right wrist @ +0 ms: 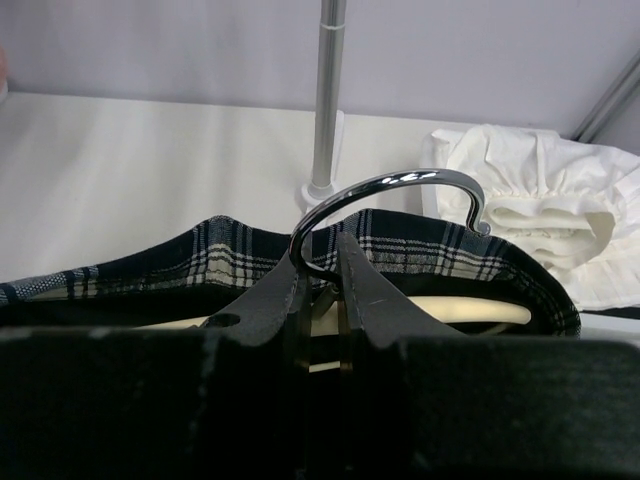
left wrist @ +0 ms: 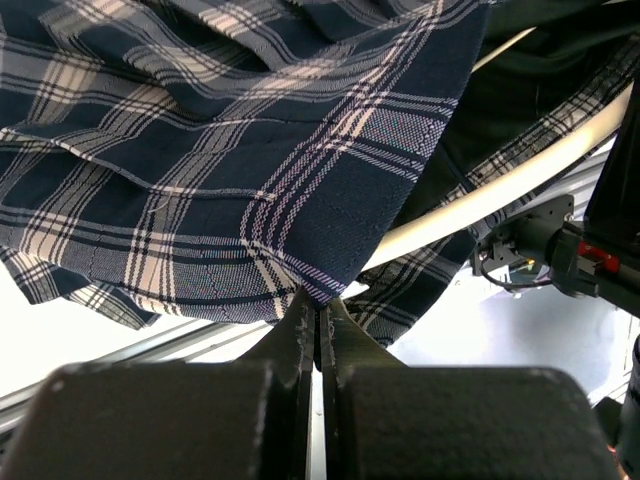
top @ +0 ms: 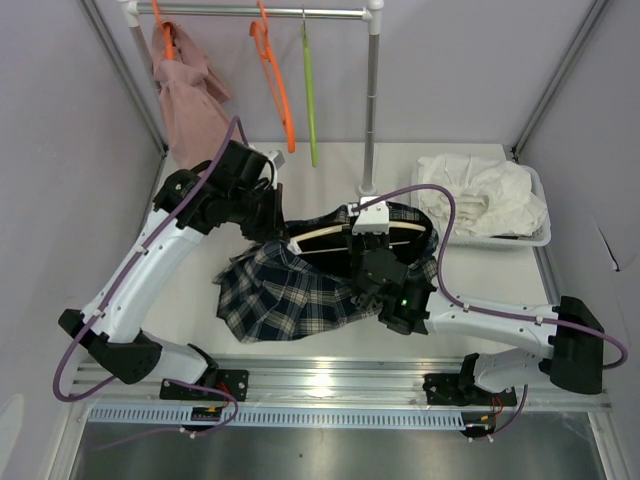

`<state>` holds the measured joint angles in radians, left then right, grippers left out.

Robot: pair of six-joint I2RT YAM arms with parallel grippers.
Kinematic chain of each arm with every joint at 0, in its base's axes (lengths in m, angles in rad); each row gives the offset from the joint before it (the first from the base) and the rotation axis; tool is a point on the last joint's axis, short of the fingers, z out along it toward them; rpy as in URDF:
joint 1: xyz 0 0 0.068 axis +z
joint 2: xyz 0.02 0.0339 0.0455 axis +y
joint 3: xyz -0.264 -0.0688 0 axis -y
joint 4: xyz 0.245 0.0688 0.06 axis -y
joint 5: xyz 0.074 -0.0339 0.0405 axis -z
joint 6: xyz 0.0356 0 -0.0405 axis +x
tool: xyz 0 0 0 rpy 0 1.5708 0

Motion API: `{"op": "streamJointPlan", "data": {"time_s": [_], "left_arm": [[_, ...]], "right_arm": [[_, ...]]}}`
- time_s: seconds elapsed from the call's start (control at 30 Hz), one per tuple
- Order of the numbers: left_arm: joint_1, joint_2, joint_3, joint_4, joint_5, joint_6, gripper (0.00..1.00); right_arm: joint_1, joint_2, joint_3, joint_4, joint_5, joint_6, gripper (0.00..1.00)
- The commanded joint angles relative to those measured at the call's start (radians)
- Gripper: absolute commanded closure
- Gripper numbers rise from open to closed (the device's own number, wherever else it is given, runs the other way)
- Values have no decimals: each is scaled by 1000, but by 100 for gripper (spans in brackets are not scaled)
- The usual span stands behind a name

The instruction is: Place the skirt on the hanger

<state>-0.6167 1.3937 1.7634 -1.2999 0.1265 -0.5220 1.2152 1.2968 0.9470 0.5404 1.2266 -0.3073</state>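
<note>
A navy and white plaid skirt (top: 285, 290) is held up above the table, draped partly over a cream wooden hanger (top: 330, 233) with a chrome hook (right wrist: 385, 190). My right gripper (right wrist: 322, 255) is shut on the hanger at the base of its hook, with the skirt's waistband (right wrist: 400, 255) just behind. My left gripper (left wrist: 318, 305) is shut on the skirt's edge (left wrist: 300, 270), holding the cloth up beside the hanger bar (left wrist: 500, 190). In the top view the left gripper (top: 268, 222) sits at the skirt's upper left and the right gripper (top: 368, 245) over the hanger's middle.
A rail (top: 260, 12) at the back carries a pink garment (top: 185, 95), an orange hanger (top: 275, 80) and a green hanger (top: 309, 90). Its post (top: 372, 100) stands behind the skirt. A white basket (top: 540, 235) of white clothes (top: 480, 195) sits right.
</note>
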Motion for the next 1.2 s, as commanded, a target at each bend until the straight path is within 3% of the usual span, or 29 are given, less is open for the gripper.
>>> {"op": "streamJointPlan", "data": {"time_s": [0.0, 0.4, 0.6, 0.77, 0.8, 0.9, 1.03, 1.17], "left_arm": [[-6, 8, 109, 105, 78, -30, 100], [15, -12, 134, 125, 116, -29, 100], [18, -51, 53, 186, 108, -24, 99], [18, -90, 27, 243, 76, 22, 79], [20, -122, 4, 287, 76, 34, 69], [18, -204, -48, 417, 88, 89, 52], [18, -297, -137, 583, 125, 171, 43], [18, -343, -124, 630, 130, 247, 37]], "right_arm": [[24, 48, 64, -26, -41, 33, 100], [63, 98, 184, 10, -44, -59, 100], [98, 151, 196, -102, -38, 65, 100], [147, 121, 309, -175, -61, 13, 100], [150, 113, 350, -236, -71, 22, 100], [150, 84, 412, -391, -125, 95, 100], [149, 62, 510, -523, -157, 142, 100], [147, 47, 584, -640, -174, 168, 100]]}}
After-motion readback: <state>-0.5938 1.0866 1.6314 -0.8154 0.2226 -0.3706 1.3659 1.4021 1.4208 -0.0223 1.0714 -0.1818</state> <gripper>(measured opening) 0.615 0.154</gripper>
